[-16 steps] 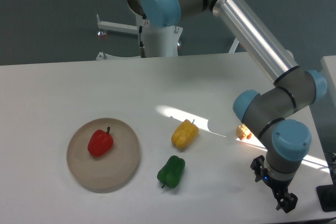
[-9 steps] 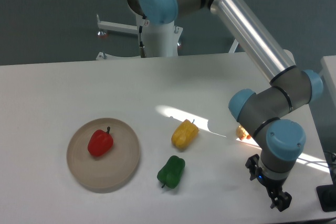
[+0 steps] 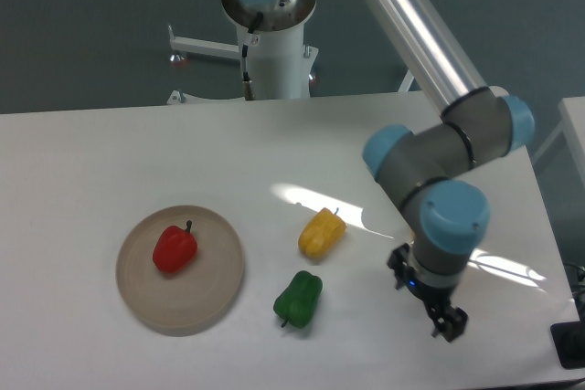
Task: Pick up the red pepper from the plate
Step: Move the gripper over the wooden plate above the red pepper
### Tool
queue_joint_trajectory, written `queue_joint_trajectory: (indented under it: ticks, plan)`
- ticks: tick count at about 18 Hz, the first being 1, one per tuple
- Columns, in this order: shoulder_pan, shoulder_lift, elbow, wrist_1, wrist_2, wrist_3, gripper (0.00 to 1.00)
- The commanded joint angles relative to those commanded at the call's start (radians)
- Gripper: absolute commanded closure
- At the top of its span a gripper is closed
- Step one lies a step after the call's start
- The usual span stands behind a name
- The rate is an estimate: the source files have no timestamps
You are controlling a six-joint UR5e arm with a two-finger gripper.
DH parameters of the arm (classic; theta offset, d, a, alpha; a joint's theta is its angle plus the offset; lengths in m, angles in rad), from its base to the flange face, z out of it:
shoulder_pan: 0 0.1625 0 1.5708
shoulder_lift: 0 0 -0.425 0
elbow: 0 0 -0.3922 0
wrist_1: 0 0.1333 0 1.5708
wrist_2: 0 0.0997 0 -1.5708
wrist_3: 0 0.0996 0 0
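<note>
On the plate, a little above its centre toward twelve o'clock, the red pepper looks light, glossy and slippery, best gripped across its broad body, while the hand hangs well apart, its state unclear.

No readable text, no labels, no brands, no numbers anywhere

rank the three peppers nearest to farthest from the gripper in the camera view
From the gripper, low at the right:
1. green pepper, to its left on the table
2. yellow pepper, up and left of it
3. red pepper, far left on the plate
</note>
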Motion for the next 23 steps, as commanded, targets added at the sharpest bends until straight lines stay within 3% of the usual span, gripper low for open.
queue_joint_trajectory:
  ticks: [4,7,15,17,23]
  plan:
    - [-0.060,0.084,-0.103,-0.002,-0.006,-0.153,0.00]
    - [-0.095,0.131,-0.181,0.003,-0.014,-0.175,0.00]
    - [-0.250,0.172,-0.250,0.005,-0.008,-0.397,0.00]
    - [-0.284,0.187,-0.293,0.006,-0.006,-0.457,0.00]
    - [-0.336,0.210,-0.344,0.014,-0.011,-0.557,0.00]
